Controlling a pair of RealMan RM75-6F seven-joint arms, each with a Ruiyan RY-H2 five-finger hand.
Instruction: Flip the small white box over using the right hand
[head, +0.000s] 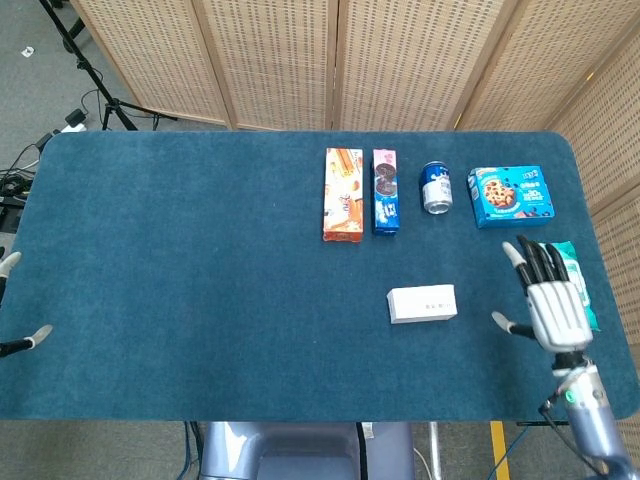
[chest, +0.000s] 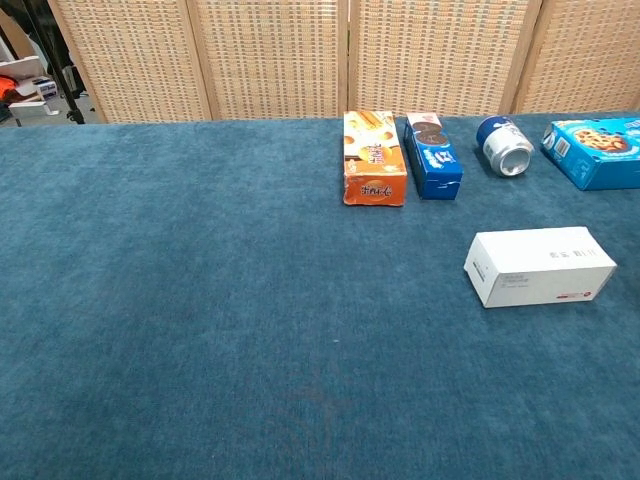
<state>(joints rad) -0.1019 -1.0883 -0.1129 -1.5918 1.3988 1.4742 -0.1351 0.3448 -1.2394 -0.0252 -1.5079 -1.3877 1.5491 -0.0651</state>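
Right hand (head: 553, 305) hangs empty, fingers spread, over green wipes pack (head: 578, 276); white box (head: 422, 303) lies apart.

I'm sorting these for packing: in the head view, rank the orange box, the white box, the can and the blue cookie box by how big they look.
1. blue cookie box
2. orange box
3. white box
4. can
The top two look close.
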